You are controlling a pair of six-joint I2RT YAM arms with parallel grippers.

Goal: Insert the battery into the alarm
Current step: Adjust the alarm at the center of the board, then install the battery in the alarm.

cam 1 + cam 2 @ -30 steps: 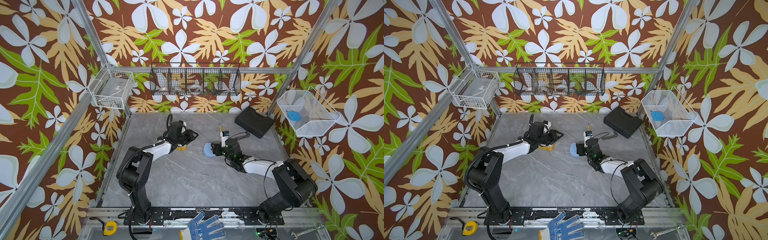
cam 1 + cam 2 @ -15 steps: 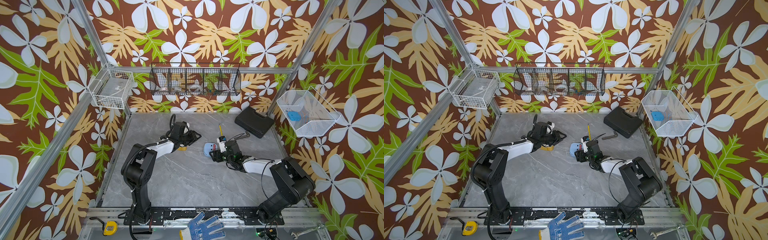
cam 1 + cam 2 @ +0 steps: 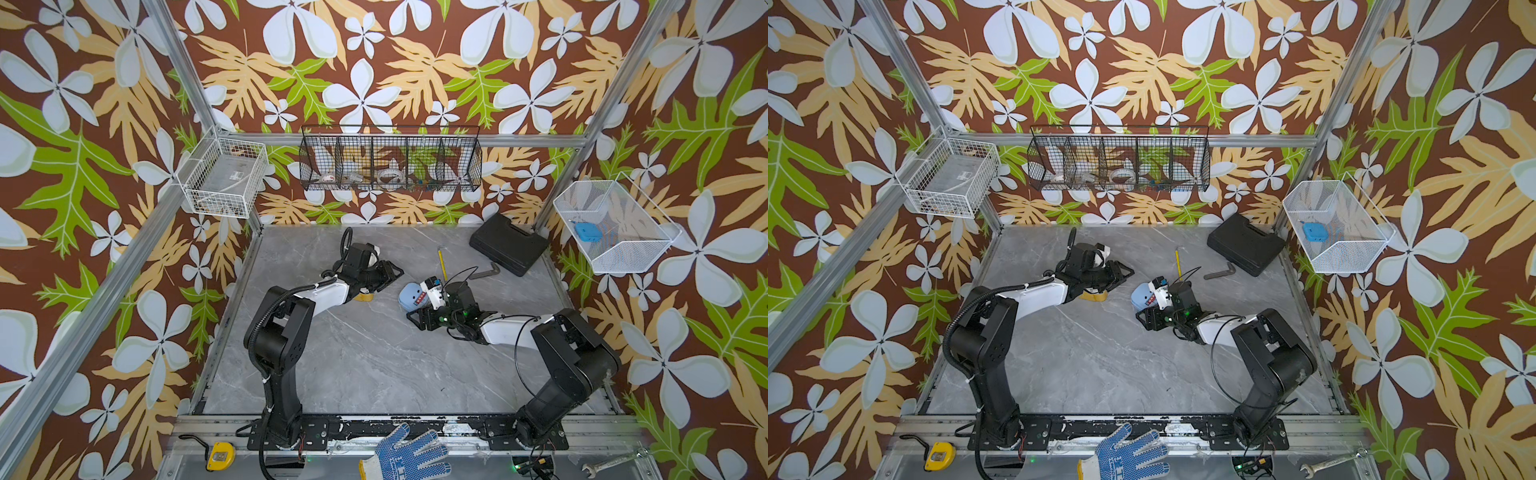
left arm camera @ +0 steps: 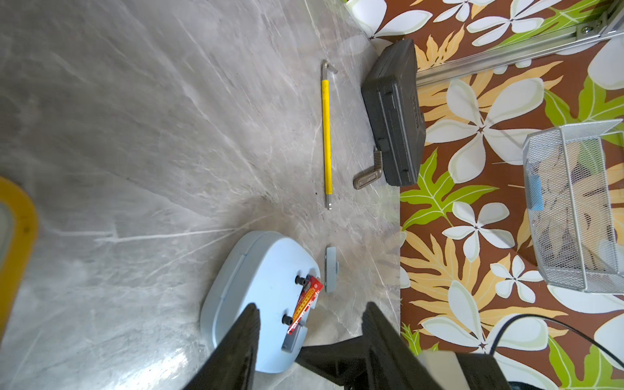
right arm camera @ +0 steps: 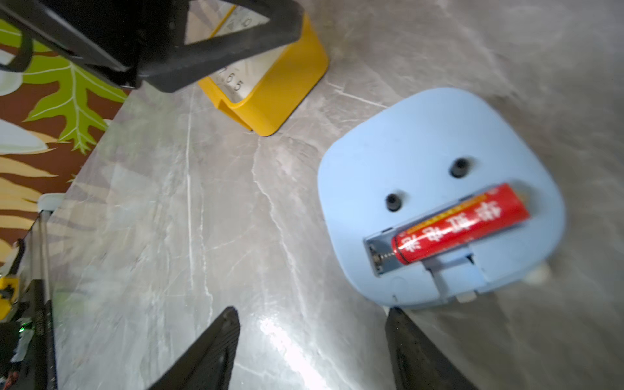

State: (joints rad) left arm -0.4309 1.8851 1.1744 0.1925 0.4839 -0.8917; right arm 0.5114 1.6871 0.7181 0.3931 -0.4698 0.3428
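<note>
Left hand has reached a little farther right toward the alarm than a second ago. Its 2 fingers stand apart with nothing between them but air, one tip over the alarm's near edge. Under the left forearm a yellow clock lies on the desk, partly hidden by the arm.

The blue alarm lies back-up near the middle of the desk, about where it was. The red battery sits in its open slot, one end at the spring; the far end looks slightly raised. A small grey cover lies just beside the alarm, apart from it.

Right hand was at the alarm's right side earlier — now it has moved lower and left, toward the front of the desk. It is spread wide and empty, with one fingertip near the alarm's edge. In both top views the right wrist's white camera housing covers part of the alarm.

Farther right lie a yellow-handled hex key, a grey hex key and a black case, the last 2 touching.
</note>
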